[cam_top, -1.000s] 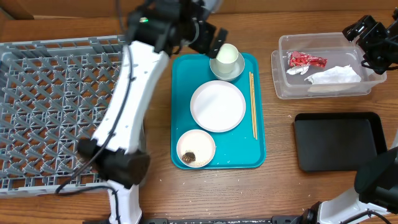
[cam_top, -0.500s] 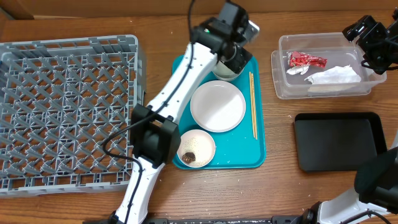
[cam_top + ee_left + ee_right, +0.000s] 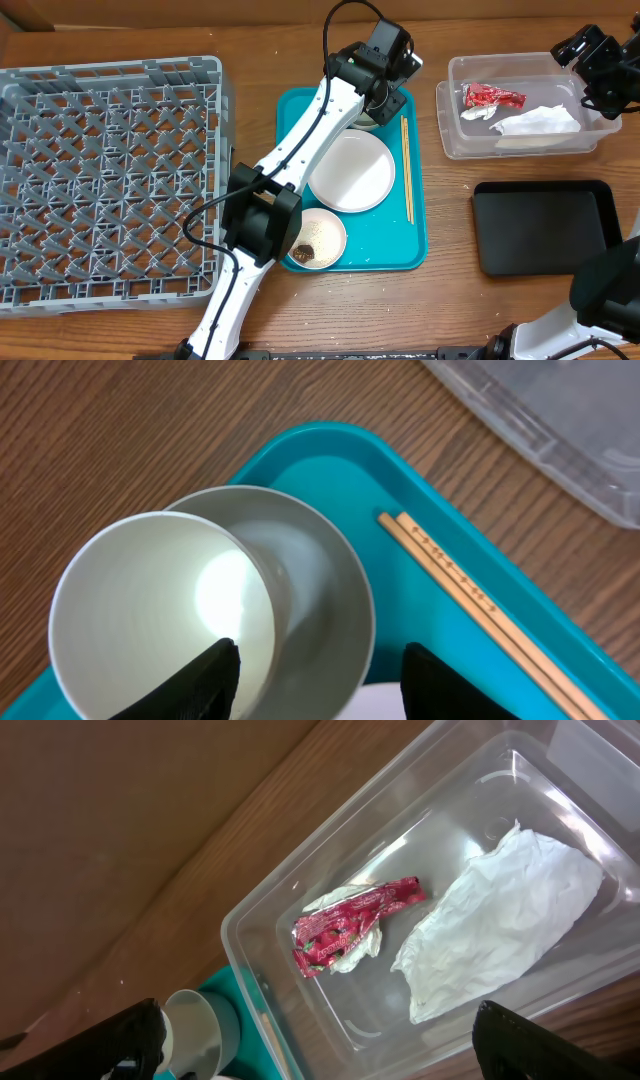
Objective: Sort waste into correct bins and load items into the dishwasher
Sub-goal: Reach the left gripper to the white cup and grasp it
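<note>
A white cup (image 3: pixel 160 610) stands inside a small white bowl (image 3: pixel 320 580) at the back of the teal tray (image 3: pixel 410 240). My left gripper (image 3: pixel 380 85) hangs right over them. One finger is inside the cup and the other is outside the bowl's rim, with a gap still showing. The round plate (image 3: pixel 350 170) lies mid-tray. In front of it a second bowl (image 3: pixel 315 238) holds a brown scrap (image 3: pixel 305 252). My right gripper (image 3: pixel 600 60) stands open above the clear tub (image 3: pixel 520 145), which holds the red wrapper (image 3: pixel 355 920) and the white napkin (image 3: pixel 500 920).
The grey dish rack (image 3: pixel 110 170) fills the table's left side. The black tray (image 3: pixel 545 225) lies at the front right. A pair of wooden chopsticks (image 3: pixel 405 165) lies along the teal tray's right side.
My left arm has swung right, from the rack's edge to over the cup and bowl, and its jaws have narrowed. The right arm has stayed still.
</note>
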{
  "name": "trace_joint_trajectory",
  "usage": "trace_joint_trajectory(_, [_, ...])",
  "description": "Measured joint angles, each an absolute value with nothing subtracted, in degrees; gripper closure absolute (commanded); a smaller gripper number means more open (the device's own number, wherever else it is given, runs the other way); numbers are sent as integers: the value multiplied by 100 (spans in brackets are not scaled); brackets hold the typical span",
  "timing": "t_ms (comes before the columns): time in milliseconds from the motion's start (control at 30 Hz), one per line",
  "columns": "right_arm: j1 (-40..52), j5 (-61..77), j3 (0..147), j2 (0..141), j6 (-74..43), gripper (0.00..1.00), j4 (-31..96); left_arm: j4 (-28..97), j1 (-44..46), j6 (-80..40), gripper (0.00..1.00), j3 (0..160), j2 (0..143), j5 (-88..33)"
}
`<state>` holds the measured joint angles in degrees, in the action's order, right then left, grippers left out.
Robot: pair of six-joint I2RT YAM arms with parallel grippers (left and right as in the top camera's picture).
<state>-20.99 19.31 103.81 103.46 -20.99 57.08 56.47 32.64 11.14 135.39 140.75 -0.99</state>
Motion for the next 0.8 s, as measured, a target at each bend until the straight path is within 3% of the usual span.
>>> trace_joint_trajectory(800, [-2099, 1929, 10381, 10344, -2097, 0, 5706, 5199, 3129, 1114, 64, 13369, 14243, -14])
